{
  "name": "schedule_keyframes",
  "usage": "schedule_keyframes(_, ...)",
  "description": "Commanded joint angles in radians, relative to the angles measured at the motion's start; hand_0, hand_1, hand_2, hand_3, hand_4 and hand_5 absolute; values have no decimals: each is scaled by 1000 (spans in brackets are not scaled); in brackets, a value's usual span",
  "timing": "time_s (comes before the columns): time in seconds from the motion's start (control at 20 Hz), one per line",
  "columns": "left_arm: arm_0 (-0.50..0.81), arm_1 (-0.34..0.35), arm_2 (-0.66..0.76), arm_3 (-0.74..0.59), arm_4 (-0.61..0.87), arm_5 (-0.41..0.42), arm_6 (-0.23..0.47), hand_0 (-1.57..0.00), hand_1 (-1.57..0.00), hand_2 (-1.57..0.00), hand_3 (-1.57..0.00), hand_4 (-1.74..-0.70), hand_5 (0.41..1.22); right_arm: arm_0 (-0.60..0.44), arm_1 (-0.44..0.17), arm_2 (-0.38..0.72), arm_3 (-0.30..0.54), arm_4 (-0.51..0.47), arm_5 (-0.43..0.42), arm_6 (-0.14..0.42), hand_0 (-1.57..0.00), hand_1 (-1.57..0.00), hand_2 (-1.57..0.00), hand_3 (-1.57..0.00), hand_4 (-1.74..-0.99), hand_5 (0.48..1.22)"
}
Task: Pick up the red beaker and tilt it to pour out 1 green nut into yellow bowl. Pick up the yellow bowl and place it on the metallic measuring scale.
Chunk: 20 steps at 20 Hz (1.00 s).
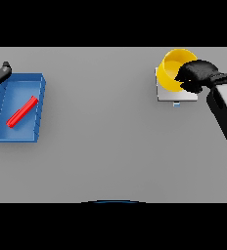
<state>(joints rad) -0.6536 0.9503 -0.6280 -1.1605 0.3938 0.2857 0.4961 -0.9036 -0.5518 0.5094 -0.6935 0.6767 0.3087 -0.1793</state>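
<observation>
in the head view, you see the grey worktop (110, 146) with things at its two far ends. on your right, the yellow bowl (173, 68) sits over the metallic measuring scale (170, 93), which shows only as a pale slab poking out below and to the left of the bowl; a tiny bluish mark sits at the slab's near edge, too small to read. whether the bowl rests flat on the scale or hangs just above it, you cannot tell from this angle.

the right robot hand (198, 74) comes in from the right edge, its dark fingers curled over the bowl's right rim and covering that side of it, so it appears to have hold of the bowl. the inside of the bowl is partly hidden by the fingers, and you cannot make out any green nut in the part that shows.

on your left, a blue tray (3, 134) lies near the edge, with a red object (22, 112) lying on its side inside it, slanted from lower left to upper right. it looks long and thin, so you cannot confirm it is the beaker.

the left robot hand (0, 74) shows only as a dark shape at the tray's far left corner, cut off by the picture's edge; its fingers cannot be made out.
</observation>
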Motion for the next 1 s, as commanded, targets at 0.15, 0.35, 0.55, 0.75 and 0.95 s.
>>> schedule_keyframes(0.15,4,4,0,14,-5,1,7,1,1,1,1,-845,785,-11,9,13,61,12,-17,-9,-1404,-1221,-1336,-1558,-1730,1221)
schedule_keyframes(0.35,-10,-3,3,22,-2,-9,-6,1,1,1,1,-840,771,-24,24,7,108,-1,-26,-21,-1417,-1230,-1402,-1536,-1728,1221)
schedule_keyframes(0.55,-4,-3,5,36,-2,-14,-18,1,1,1,1,-845,773,-48,31,-9,138,-20,13,-11,-1194,-911,-905,-1101,-1600,1090)
schedule_keyframes(0.75,-8,-1,2,27,-2,-18,-6,1,1,1,1,-848,766,-41,31,-20,153,-32,36,5,-710,-521,-522,-723,-1540,923)
schedule_keyframes(0.95,-25,-15,6,36,2,-17,-9,1,1,1,1,-853,772,-59,37,-14,174,-24,49,0,-297,-223,-297,-509,-1487,848)
